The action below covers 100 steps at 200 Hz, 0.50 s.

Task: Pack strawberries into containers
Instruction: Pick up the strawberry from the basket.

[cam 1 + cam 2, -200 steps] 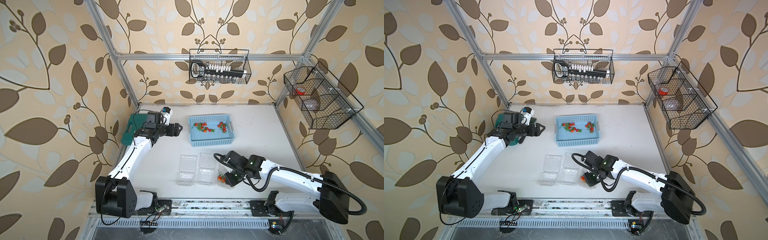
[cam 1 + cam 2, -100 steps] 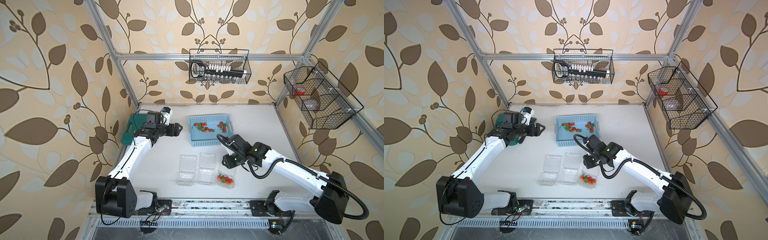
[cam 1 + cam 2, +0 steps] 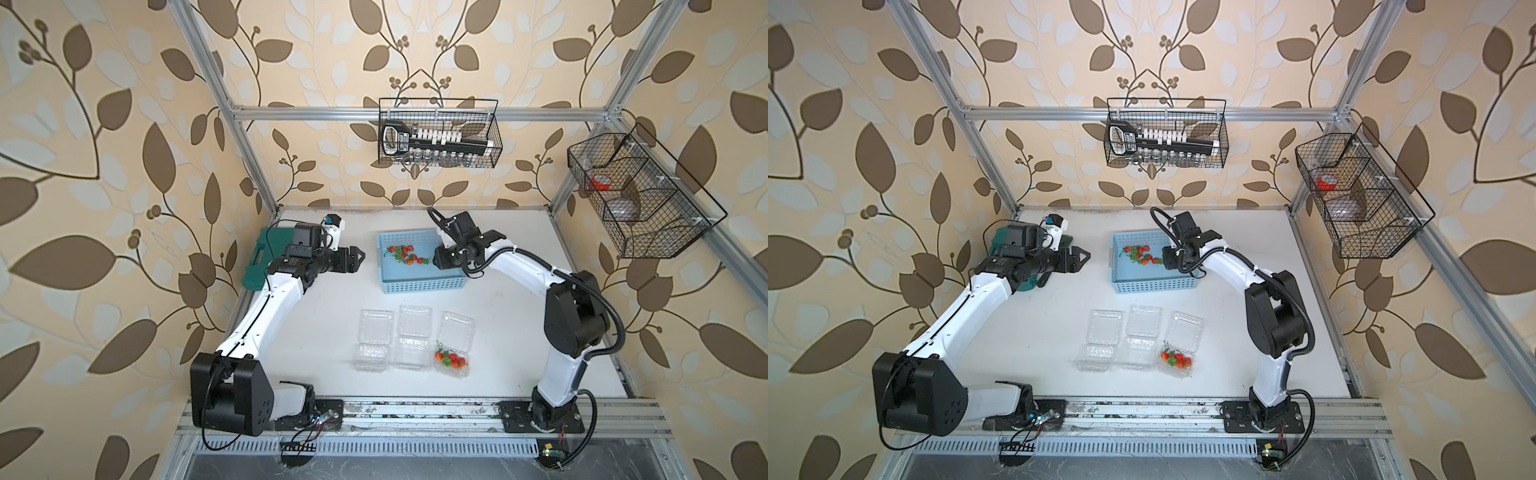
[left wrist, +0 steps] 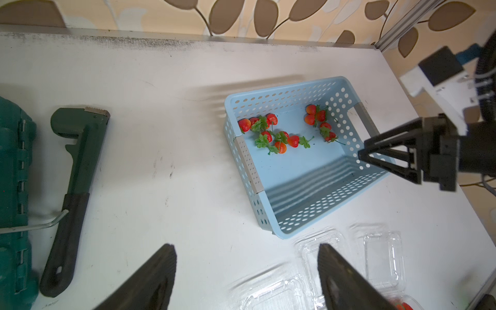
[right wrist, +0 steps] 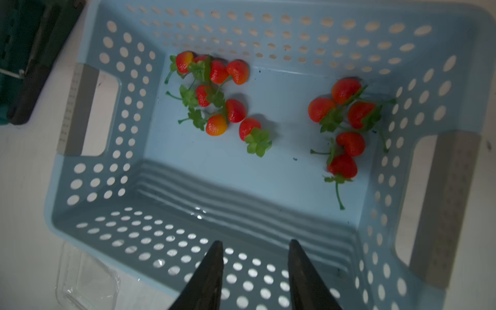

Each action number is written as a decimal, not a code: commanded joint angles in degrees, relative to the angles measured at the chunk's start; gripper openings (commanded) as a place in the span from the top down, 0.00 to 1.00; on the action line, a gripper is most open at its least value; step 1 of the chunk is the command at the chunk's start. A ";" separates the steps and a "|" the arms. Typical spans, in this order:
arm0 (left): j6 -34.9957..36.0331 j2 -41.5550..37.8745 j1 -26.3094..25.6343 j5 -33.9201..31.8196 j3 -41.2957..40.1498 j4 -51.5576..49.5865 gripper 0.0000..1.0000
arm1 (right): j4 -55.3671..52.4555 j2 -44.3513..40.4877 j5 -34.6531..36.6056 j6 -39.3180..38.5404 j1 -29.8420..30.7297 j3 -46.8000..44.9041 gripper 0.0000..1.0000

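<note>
Hovering over the blue basket (image 5: 268,35) of strawberries (image 5: 236,110), our right gripper (image 5: 255,244) gapes empty, while our left gripper (image 4: 244,245), between the green case (image 4: 13,174) and that basket, also stands parted, holding nothing.

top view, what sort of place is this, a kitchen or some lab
Most likely a robot lab test cell, not a kitchen: an aluminium frame holding wallpapered panels, two arms bolted to a front rail, and staged props, a blue basket of strawberries.

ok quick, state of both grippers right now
left gripper: open, holding nothing.
right gripper: open, holding nothing, over the basket.
</note>
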 commanded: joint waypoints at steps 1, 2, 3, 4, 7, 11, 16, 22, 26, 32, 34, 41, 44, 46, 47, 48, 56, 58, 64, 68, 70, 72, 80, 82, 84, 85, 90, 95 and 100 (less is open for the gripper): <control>1.39 -0.74 -0.53 -0.44 1.15 -0.37 0.16 | 3.93 4.70 -6.98 1.05 -2.13 3.41 0.60; 1.37 -0.72 -0.52 -0.44 1.15 -0.40 0.16 | 4.09 4.97 -7.15 1.14 -2.17 3.58 0.60; 1.36 -0.66 -0.52 -0.49 1.19 -0.38 0.16 | 4.21 5.20 -7.28 1.19 -2.19 3.70 0.60; 1.35 -0.72 -0.52 -0.47 1.17 -0.41 0.16 | 4.48 5.56 -7.48 1.29 -2.28 3.97 0.60; 1.34 -0.62 -0.52 -0.45 1.15 -0.40 0.16 | 4.61 6.12 -7.69 1.36 -2.41 4.21 0.60; 1.34 -0.56 -0.52 -0.49 1.20 -0.36 0.16 | 4.69 6.83 -8.13 1.43 -2.56 4.86 0.60; 1.34 -0.52 -0.53 -0.49 1.20 -0.42 0.16 | 4.63 7.99 -8.88 1.42 -2.80 5.84 0.60; 1.39 -0.43 -0.53 -0.48 1.15 -0.40 0.16 | 4.56 9.18 -9.74 1.33 -2.97 6.66 0.59; 1.35 -0.36 -0.56 -0.53 1.23 -0.48 0.16 | 4.71 10.08 -10.03 1.26 -3.01 7.29 0.59; 1.34 -0.34 -0.53 -0.46 1.24 -0.52 0.16 | 4.88 11.00 -10.27 1.19 -3.18 7.95 0.59; 1.34 -0.34 -0.57 -0.45 1.24 -0.53 0.16 | 4.87 11.20 -10.38 1.21 -3.18 8.00 0.59; 1.39 -0.25 -0.52 -0.44 1.24 -0.45 0.16 | 4.78 12.20 -11.01 1.12 -3.34 8.67 0.59; 1.35 -0.18 -0.52 -0.44 1.24 -0.45 0.16 | 4.77 12.58 -11.23 1.11 -3.40 8.85 0.59; 1.41 -0.17 -0.55 -0.44 1.30 -0.44 0.16 | 4.90 12.81 -11.33 1.09 -3.43 8.97 0.59; 1.42 -0.17 -0.54 -0.49 1.31 -0.44 0.16 | 4.97 12.99 -11.34 1.12 -3.48 9.04 0.60; 1.43 -0.17 -0.53 -0.47 1.36 -0.48 0.16 | 5.00 13.07 -11.39 1.13 -3.51 9.07 0.60; 1.43 -0.08 -0.53 -0.44 1.40 -0.54 0.16 | 5.38 13.91 -11.89 1.20 -3.78 9.25 0.60; 1.43 -0.08 -0.57 -0.44 1.41 -0.53 0.16 | 5.45 14.09 -12.00 1.25 -3.86 9.31 0.61; 1.37 -0.08 -0.53 -0.45 1.35 -0.53 0.16 | 5.70 14.56 -12.42 1.36 -4.01 9.53 0.61; 1.43 -0.08 -0.53 -0.44 1.38 -0.54 0.16 | 5.80 14.94 -12.66 1.32 -3.99 9.63 0.61; 1.41 -0.08 -0.59 -0.44 1.34 -0.53 0.16 | 5.89 15.10 -12.71 1.41 -4.04 9.69 0.61; 1.45 -0.08 -0.59 -0.44 1.33 -0.53 0.16 | 5.91 15.20 -12.75 1.34 -3.99 9.82 0.61; 1.47 -0.08 -0.58 -0.49 1.30 -0.53 0.16 | 5.89 15.88 -13.04 1.48 -3.99 10.20 0.62; 1.51 -0.08 -0.60 -0.48 1.25 -0.59 0.16 | 5.87 16.10 -13.22 1.42 -4.03 10.42 0.62; 1.52 -0.08 -0.54 -0.52 1.24 -0.54 0.16 | 5.84 16.31 -13.32 1.43 -4.05 10.53 0.62; 1.52 -0.03 -0.58 -0.52 1.24 -0.58 0.16 | 5.84 16.31 -13.32 1.43 -4.05 10.53 0.62; 1.54 -0.01 -0.55 -0.53 1.25 -0.47 0.16 | 5.82 16.68 -13.44 1.41 -4.02 10.74 0.62; 1.52 0.01 -0.53 -0.53 1.24 -0.52 0.16 | 5.91 17.02 -13.53 1.46 -4.04 10.85 0.62; 1.53 0.09 -0.52 -0.53 1.24 -0.53 0.16 | 5.90 17.27 -13.75 1.50 -4.05 11.02 0.62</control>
